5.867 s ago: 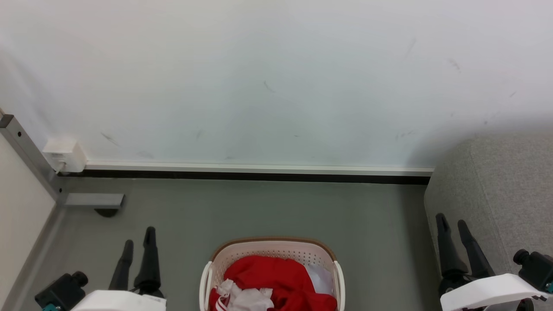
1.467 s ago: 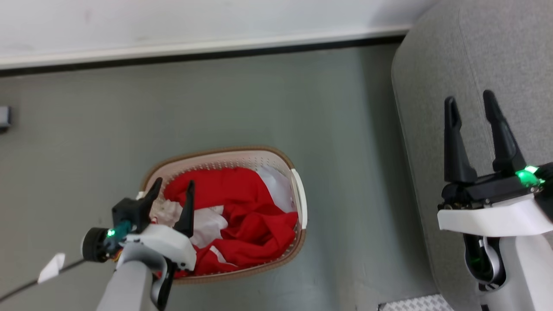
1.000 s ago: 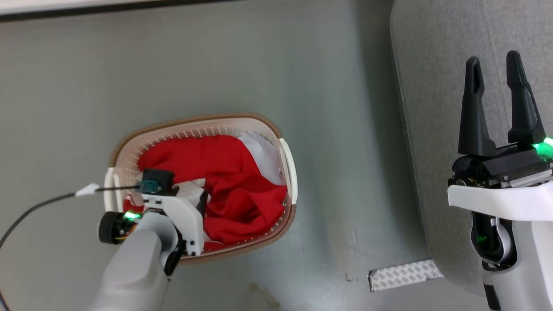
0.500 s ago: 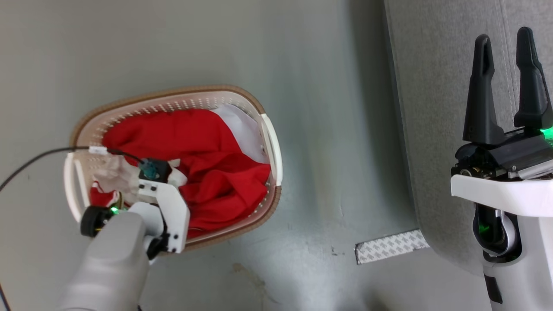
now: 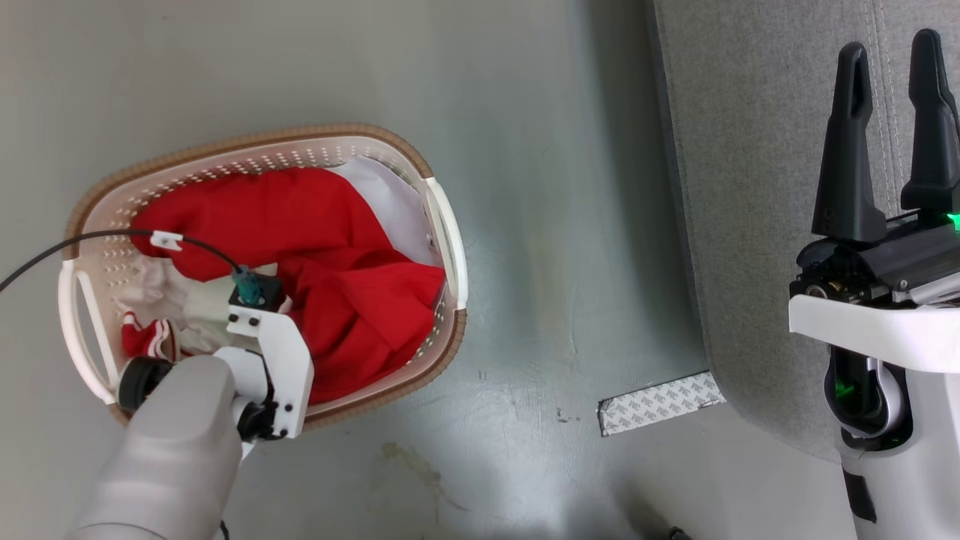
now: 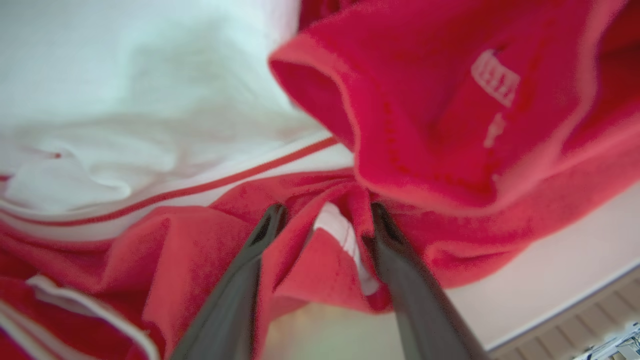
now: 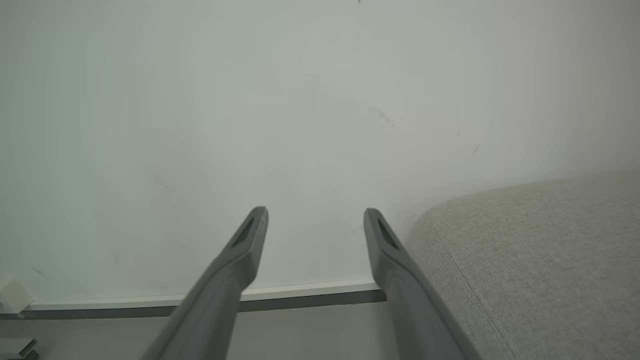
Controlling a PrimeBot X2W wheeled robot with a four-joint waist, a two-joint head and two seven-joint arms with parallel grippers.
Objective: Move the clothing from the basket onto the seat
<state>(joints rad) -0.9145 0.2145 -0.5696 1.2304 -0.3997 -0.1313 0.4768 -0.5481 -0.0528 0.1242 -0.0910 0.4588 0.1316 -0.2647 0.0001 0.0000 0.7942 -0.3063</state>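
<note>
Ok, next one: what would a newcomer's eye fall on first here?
The bright red clothing heaped in the white basket, at the head view's left. The left gripper is down in it, fingers apart with a red fold between them. At right, the right gripper hangs open by the grey sofa.

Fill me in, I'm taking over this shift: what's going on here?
The robot is unloading laundry. Its left gripper is down in the basket, jaws apart around a fold of the red clothing, which is not yet lifted. The right gripper hangs open and empty over the edge of the grey seat.
</note>
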